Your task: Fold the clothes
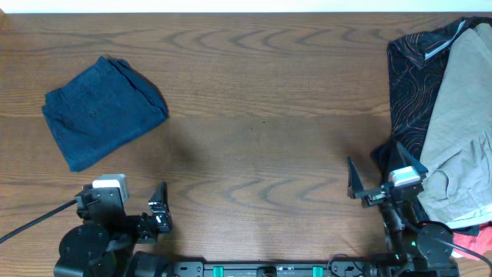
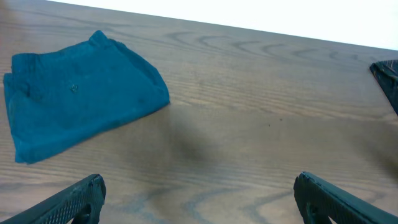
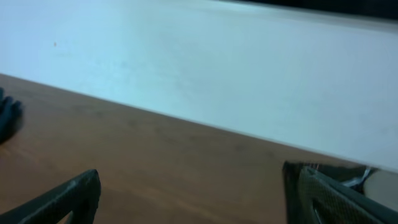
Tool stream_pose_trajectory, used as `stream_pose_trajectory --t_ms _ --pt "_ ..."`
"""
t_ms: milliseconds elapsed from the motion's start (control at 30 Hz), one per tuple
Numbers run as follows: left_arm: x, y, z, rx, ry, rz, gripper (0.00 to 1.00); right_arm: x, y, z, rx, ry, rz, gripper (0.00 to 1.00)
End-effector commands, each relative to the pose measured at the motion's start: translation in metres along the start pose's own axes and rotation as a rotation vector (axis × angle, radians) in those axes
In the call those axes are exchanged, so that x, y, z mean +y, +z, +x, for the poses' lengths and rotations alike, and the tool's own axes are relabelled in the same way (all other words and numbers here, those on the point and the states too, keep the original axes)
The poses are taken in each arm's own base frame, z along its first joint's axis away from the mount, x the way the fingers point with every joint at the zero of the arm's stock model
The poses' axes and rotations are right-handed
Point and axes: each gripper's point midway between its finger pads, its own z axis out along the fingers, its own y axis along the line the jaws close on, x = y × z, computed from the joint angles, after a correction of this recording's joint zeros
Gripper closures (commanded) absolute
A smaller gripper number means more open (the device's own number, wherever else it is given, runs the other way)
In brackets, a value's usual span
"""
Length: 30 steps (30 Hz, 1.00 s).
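The dark navy garment (image 1: pixel 104 111) lies folded into a compact rectangle on the far left of the wooden table (image 1: pixel 269 115). It also shows at the upper left of the left wrist view (image 2: pixel 81 102), with a small button on top. My left gripper (image 1: pixel 127 204) (image 2: pixel 200 190) is open and empty near the front edge, well short of the garment. My right gripper (image 1: pixel 382 181) (image 3: pixel 199 190) is open and empty at the front right, beside a pile of clothes.
A heap of other clothes sits at the right edge: a black patterned garment (image 1: pixel 411 85), a grey-beige one (image 1: pixel 465 138) and a bit of red cloth (image 1: pixel 470 246). The black cloth's edge shows in the left wrist view (image 2: pixel 387 81).
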Motion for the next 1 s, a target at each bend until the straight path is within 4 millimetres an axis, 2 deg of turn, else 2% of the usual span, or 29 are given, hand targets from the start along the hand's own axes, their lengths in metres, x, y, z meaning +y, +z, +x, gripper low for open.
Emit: stream_pose_trajectory --t_ms 0,100,300,333,967 --pt "0.003 0.0 0.001 -0.002 -0.01 -0.017 0.02 0.003 0.003 0.012 -0.031 -0.098 -0.002 0.01" --pt "0.003 0.0 0.001 -0.002 -0.011 -0.017 0.02 0.004 0.005 0.024 -0.025 -0.158 -0.002 0.01" --pt "0.003 0.0 0.001 -0.002 -0.01 -0.017 0.02 0.002 0.005 0.067 0.121 -0.124 0.009 0.01" --pt "0.003 0.0 0.001 -0.002 -0.011 -0.017 0.02 0.002 0.005 0.069 0.129 -0.123 0.009 0.01" --pt "0.003 0.0 0.001 -0.002 -0.011 -0.017 0.02 0.002 0.005 0.069 0.128 -0.123 0.008 0.01"
